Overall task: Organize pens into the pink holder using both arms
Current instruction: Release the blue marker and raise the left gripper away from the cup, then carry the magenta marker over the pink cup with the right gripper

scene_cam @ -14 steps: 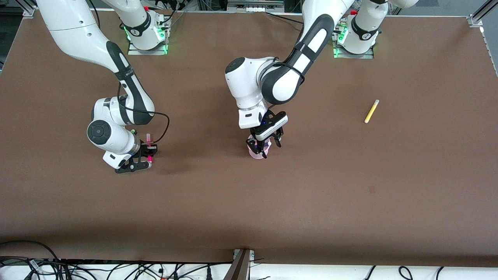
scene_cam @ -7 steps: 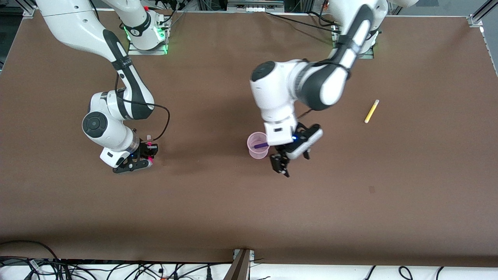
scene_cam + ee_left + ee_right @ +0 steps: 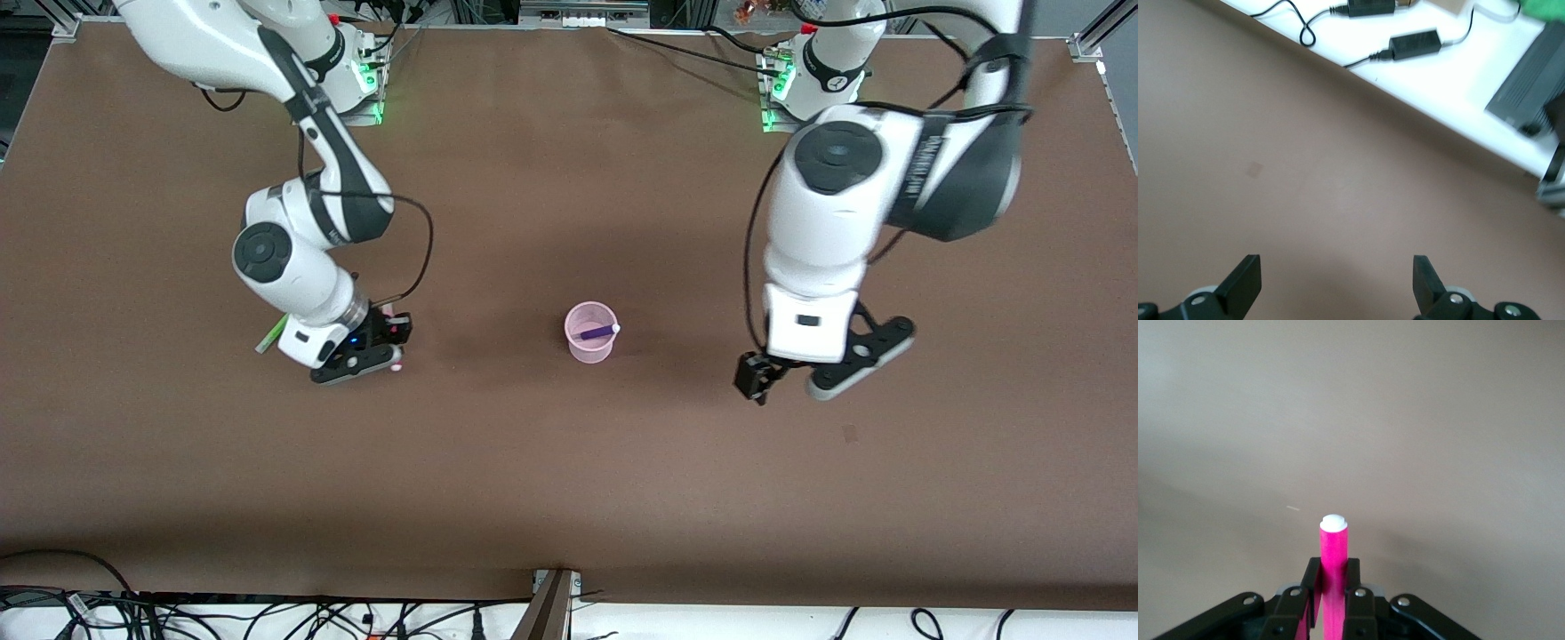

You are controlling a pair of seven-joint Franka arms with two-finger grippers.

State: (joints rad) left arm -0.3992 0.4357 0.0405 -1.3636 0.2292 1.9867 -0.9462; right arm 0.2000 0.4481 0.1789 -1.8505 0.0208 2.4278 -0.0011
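The pink holder (image 3: pixel 590 345) stands upright mid-table with the dark purple pen (image 3: pixel 594 334) leaning inside it. My right gripper (image 3: pixel 391 344) is low over the table, beside the holder toward the right arm's end. It is shut on the magenta-pink pen (image 3: pixel 1334 550), whose pale tip sticks out past the fingers (image 3: pixel 1313 577). The lime green pen (image 3: pixel 270 334) lies partly hidden under the right arm. My left gripper (image 3: pixel 756 378) hangs open and empty over bare table toward the left arm's end; the left wrist view (image 3: pixel 1336 280) shows only table between its fingers. The yellow pen is hidden.
The brown table (image 3: pixel 569 462) ends at its front edge, where cables (image 3: pixel 267 613) lie on a white surface. The left wrist view shows that edge with a power adapter (image 3: pixel 1415 44). The arm bases (image 3: pixel 338 80) stand farthest from the camera.
My left gripper let go of the purple pen in the holder and swung toward the left arm's end. My right gripper carried the pink pen closer to the holder, uncovering the green pen.
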